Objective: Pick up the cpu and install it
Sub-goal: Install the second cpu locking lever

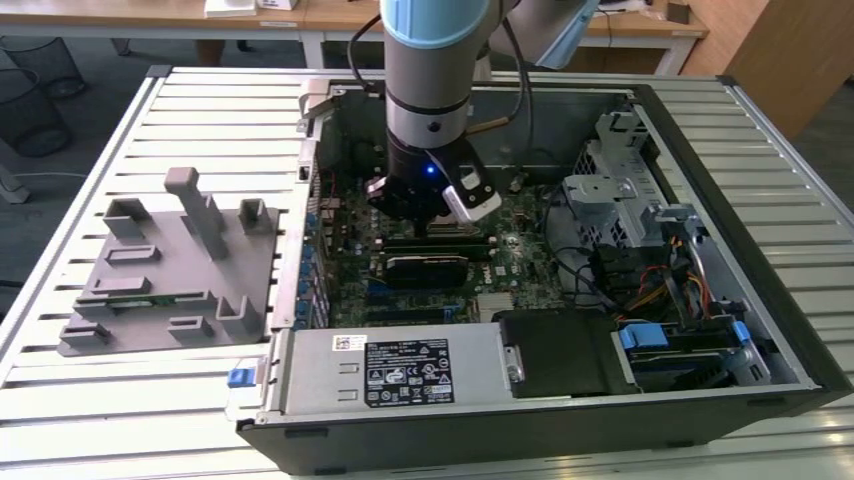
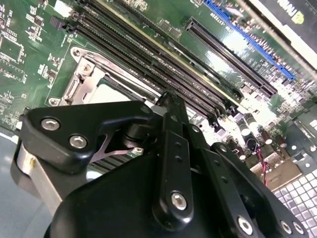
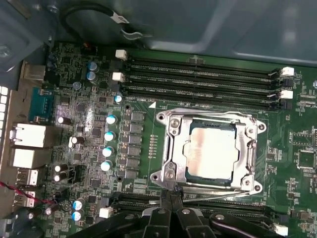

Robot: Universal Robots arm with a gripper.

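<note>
Cpu (image 3: 213,151) seated in socket, first wrist view

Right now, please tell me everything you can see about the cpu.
The cpu is a flat square chip with a shiny silver-grey metal top. It lies level inside the motherboard socket, whose metal frame borders it on all sides. Long memory slots run beside the socket. The gripper sits at the socket's edge, not touching the chip's top. In the second wrist view a pale part of it shows.

An open black computer case (image 1: 787,340) lies on a slatted white metal table (image 1: 120,400), beside a grey plastic parts fixture (image 1: 147,300)
</note>
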